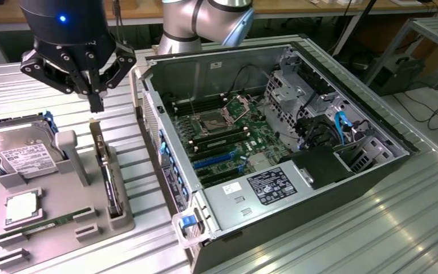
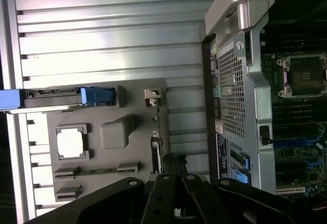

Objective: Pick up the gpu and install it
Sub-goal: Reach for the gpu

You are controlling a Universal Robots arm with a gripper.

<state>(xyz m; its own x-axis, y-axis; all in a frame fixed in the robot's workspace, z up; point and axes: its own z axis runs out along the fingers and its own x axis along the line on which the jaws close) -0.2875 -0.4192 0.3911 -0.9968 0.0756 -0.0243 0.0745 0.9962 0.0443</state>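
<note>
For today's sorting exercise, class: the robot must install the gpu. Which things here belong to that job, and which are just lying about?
Job: gpu, claw, open computer case.
Lying about: hard drive, memory stick, square chip.

even, fairly bright overhead light falls on the ribbed silvery metal table top, which throws back long pale streaks of glare toward the exterior view's right. inside the open dark grey computer case the green circuit board lies in shade below the walls. a small blue light glows on the arm, and the black gripper stands dark against the pale table. in the wrist view the table's ribs wash out nearly white, the pale square chip on the grey plastic tray is blown out, and the gripper is an underlit dark mass.
</note>
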